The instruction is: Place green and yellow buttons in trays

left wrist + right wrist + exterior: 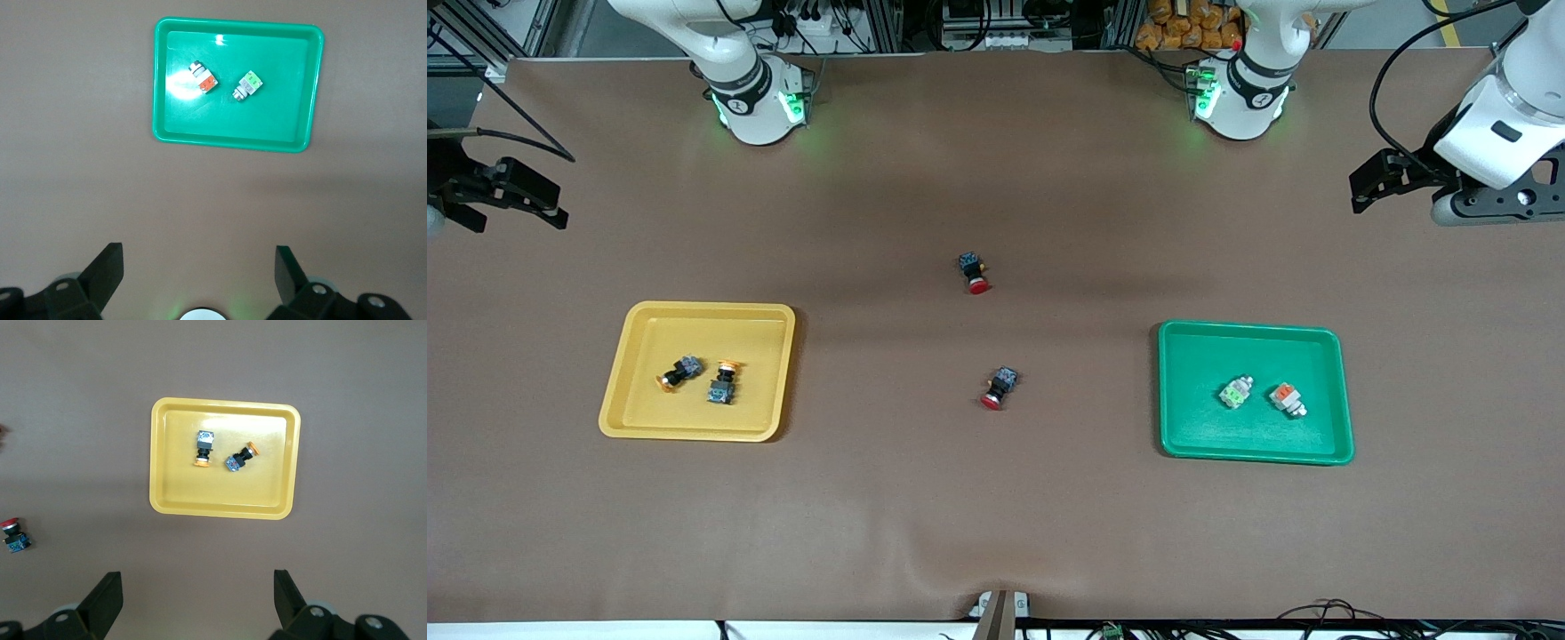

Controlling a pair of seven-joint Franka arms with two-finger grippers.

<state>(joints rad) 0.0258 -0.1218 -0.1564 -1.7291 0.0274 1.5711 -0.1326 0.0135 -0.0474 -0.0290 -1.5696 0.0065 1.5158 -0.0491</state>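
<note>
Yellow-capped buttons: two dark-bodied switches, one (677, 373) and the other (724, 382), lie on their sides in the yellow tray (633, 418), just beside each other.
Grey-bodied buttons: the green-block one (1235, 392) and the orange-block one (1287, 398) lie in the green tray (1325, 449), close together, apart from the rim.
Trays: yellow toward the right arm's end of the tabletop (996, 524), green toward the left arm's end, well apart.
Red-capped switches: one (974, 272) and another (999, 388) lie on the bare tabletop between the trays, the second nearer the front camera; they do not belong in a tray.
Task progress: by the look of it, all four buttons are sorted.
Left hand (1378, 182): raised at its own edge of the tabletop, jaws spread wide, holding nothing; waiting.
Right hand (503, 197): raised at its own edge, jaws spread wide, empty; waiting.
Risk: a further reach could take a red-capped switch by mistake, since its dark body matches the yellow-capped ones.
Risk: a low pass over a tray could nudge the rim and roll the buttons.
</note>
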